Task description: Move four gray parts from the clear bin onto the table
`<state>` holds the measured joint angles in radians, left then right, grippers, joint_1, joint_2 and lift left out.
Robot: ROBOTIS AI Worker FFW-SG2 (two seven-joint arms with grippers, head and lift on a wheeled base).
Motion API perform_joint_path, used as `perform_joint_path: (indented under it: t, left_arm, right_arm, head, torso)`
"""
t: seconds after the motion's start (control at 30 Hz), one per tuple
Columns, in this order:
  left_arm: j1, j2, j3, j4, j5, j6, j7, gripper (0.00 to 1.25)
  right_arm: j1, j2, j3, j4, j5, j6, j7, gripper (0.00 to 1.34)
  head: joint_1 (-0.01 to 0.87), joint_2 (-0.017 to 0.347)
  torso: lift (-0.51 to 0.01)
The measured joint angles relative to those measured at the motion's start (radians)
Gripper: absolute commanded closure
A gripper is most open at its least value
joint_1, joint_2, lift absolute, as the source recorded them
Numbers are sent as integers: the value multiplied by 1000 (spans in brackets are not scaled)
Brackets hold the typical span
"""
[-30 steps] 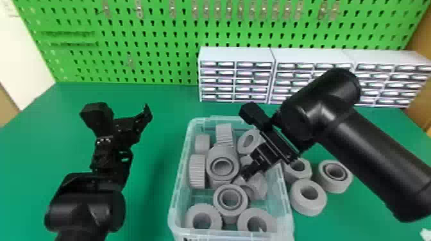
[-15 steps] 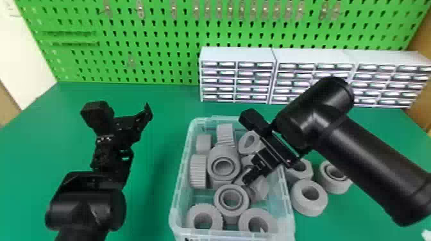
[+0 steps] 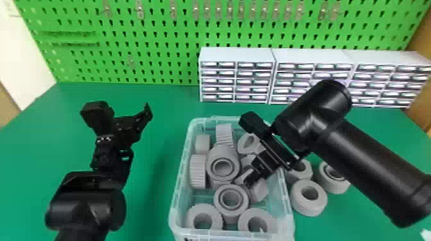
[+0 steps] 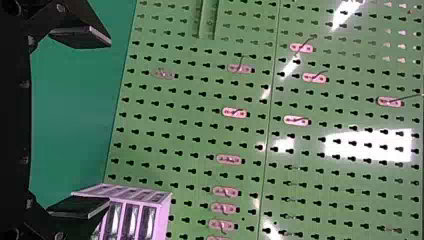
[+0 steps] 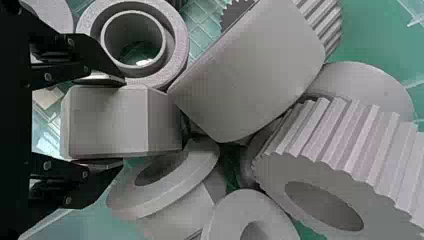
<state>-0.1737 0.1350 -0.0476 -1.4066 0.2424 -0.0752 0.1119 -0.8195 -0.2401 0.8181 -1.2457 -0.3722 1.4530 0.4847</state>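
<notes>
Fourth pick, it seems: my right hand [image 5: 123,122] has a gray part [image 5: 107,121] pinched in the clear bin [image 3: 218,235]. Next, lift clear, then over to the worktop [image 3: 150,198].

I can read no text, label, number or sign here, and the dark marking [image 3: 190,239] on the front of my clear bin [image 3: 178,221] is cut off at the head view's edge.
</notes>
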Motion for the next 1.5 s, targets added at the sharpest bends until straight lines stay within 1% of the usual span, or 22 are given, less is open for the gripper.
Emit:
perform_joint_path:
  t: [0.07,0.1,0.33,0.53,0.93,1.5]
  left_arm:
    - [1,0,0,0,0,0,0,162]
    - [1,0,0,0,0,0,0,162]
    - [4,0,1,0,0,0,0,162]
    - [7,0,3,0,0,0,0,162]
    - [10,0,1,0,0,0,0,162]
    - [14,0,2,0,0,0,0,162]
  right_arm:
    - [-1,1,-1,2,0,4,0,981]
    - [-1,2,-1,2,0,6,0,993]
    - [-2,4,-8,3,0,9,0,993]
    - [1,4,-31,-9,-10,8,0,995]
    - [2,4,-101,-87,-16,21,0,995]
    - [-2,4,-189,-201,24,67,0,995]
  head:
    - [693,72]
    - [693,72]
    - [693,72]
    - [693,72]
    - [693,72]
    - [693,72]
  torso:
    - [-52]
    - [-52]
    - [-52]
    - [-52]
    - [-52]
    - [-52]
